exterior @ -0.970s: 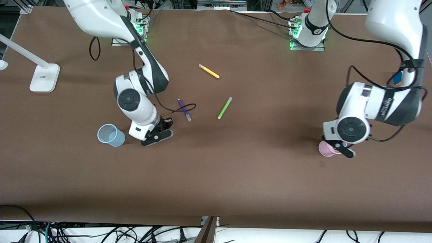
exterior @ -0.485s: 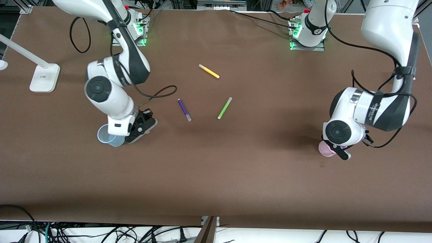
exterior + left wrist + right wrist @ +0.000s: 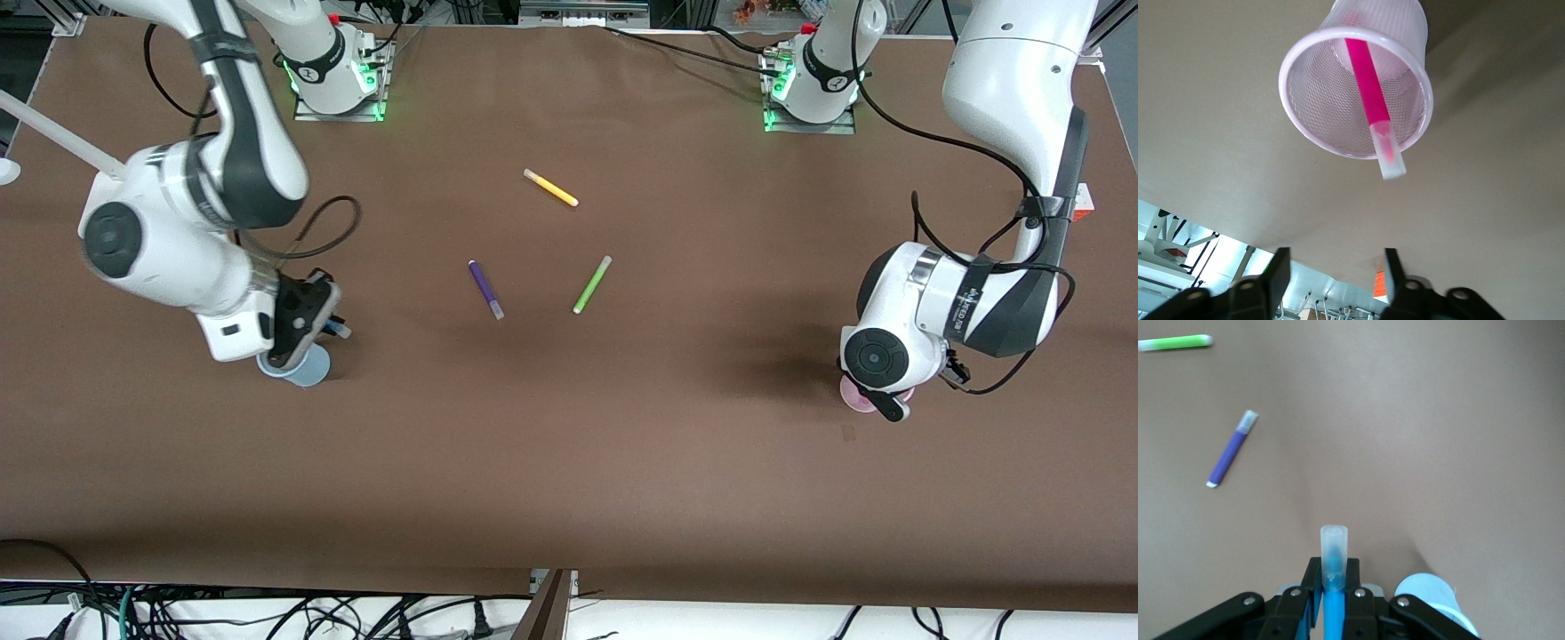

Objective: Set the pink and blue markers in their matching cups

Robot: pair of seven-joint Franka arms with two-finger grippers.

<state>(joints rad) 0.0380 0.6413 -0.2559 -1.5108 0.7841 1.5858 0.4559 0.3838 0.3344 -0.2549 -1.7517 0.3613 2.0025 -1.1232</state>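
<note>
The pale blue cup [image 3: 304,372] stands toward the right arm's end of the table; it also shows in the right wrist view [image 3: 1431,597]. My right gripper [image 3: 316,324] is over its rim, shut on the blue marker [image 3: 1333,587], whose greyish cap sticks out past the fingers. The pale pink cup [image 3: 855,396] stands toward the left arm's end. In the left wrist view the pink marker [image 3: 1368,80] stands in the pink cup [image 3: 1318,100], leaning on its rim, cap up. My left gripper [image 3: 1336,270] is open and empty just above that cup [image 3: 889,407].
A purple pen [image 3: 485,289], a lime green pen [image 3: 591,284] and a yellow pen [image 3: 550,188] lie mid-table. The purple pen [image 3: 1231,457] and green pen [image 3: 1175,343] also show in the right wrist view. A white lamp arm [image 3: 53,133] stands at the right arm's end.
My right arm has swung from beside the purple pen toward its end of the table, carrying the blue marker over the blue cup. My left hand has shifted slightly above the pink cup.
</note>
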